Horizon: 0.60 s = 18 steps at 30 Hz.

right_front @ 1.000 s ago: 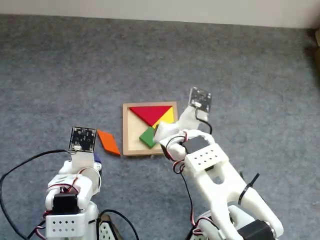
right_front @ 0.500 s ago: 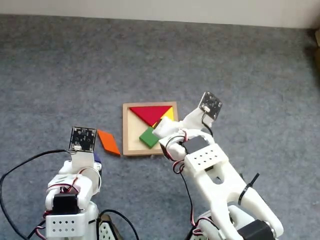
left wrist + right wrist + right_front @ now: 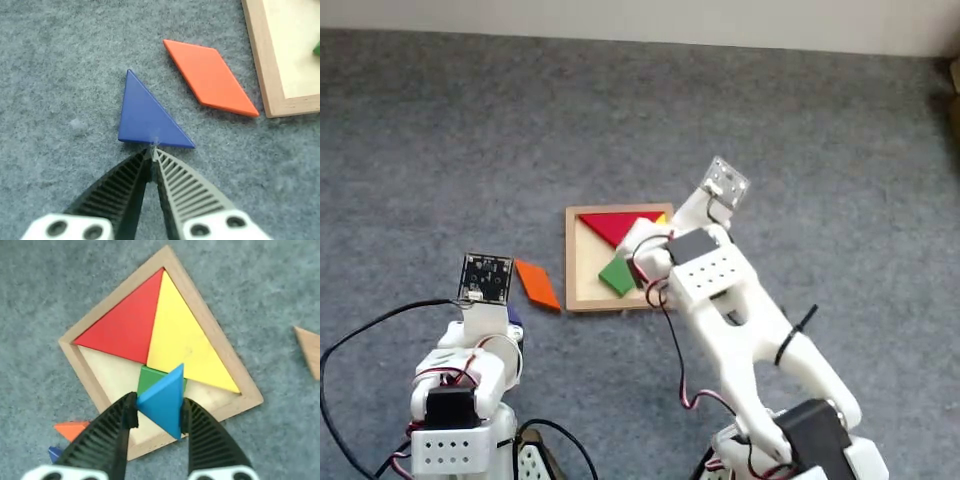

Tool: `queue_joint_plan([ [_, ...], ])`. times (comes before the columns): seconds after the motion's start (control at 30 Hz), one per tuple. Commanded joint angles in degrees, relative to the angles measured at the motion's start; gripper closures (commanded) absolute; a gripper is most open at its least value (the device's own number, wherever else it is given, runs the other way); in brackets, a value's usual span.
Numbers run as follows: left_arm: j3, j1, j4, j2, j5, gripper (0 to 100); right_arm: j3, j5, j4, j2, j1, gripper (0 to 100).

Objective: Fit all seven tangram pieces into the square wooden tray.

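The tray (image 3: 571, 262) lies just left of the middle of the high view, its edges square to the frame. The red triangle (image 3: 613, 226) fills the upper part, with the yellow triangle (image 3: 185, 345) flush along its long edge on the right, and the green square (image 3: 616, 276) sits low in the middle. Bare tray floor shows along the left rim and in the lower corners. The right gripper (image 3: 158, 411) hangs over the tray's lower right part. Its jaws are set narrow and clamp the light blue triangle (image 3: 165, 400) by a corner and the opposite side, so the piece shows the camera its flat face above the green square. I cannot tell whether it touches anything below. Just off the tray's left rim lies the orange parallelogram (image 3: 537, 284), one corner nearly at the wood. A thin strip of carpet (image 3: 770, 120) separates it from the dark blue triangle (image 3: 145, 120). The left gripper (image 3: 150, 152), in the lower left of the high view, has its jaws pressed together, tips at that triangle's edge. A tan piece (image 3: 310, 351) rests on the carpet apart from the tray. Open carpet spreads across the whole upper half of the high view.
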Motion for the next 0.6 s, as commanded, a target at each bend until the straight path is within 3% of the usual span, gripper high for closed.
queue_joint_plan([
  [0.0, 1.19, -0.48, 0.18, -0.04, 0.53, 97, -4.44, -3.43, 0.92, 1.36, -0.66, 96.4],
  [0.33, 1.19, -0.48, 0.18, -0.04, 0.53, 97, -4.7, -4.48, 1.19, 8.66, -0.57, 95.4],
  [0.57, 1.19, -0.48, 0.18, -0.04, 0.53, 97, -4.79, -4.04, 1.27, 8.57, -2.24, 69.9],
])
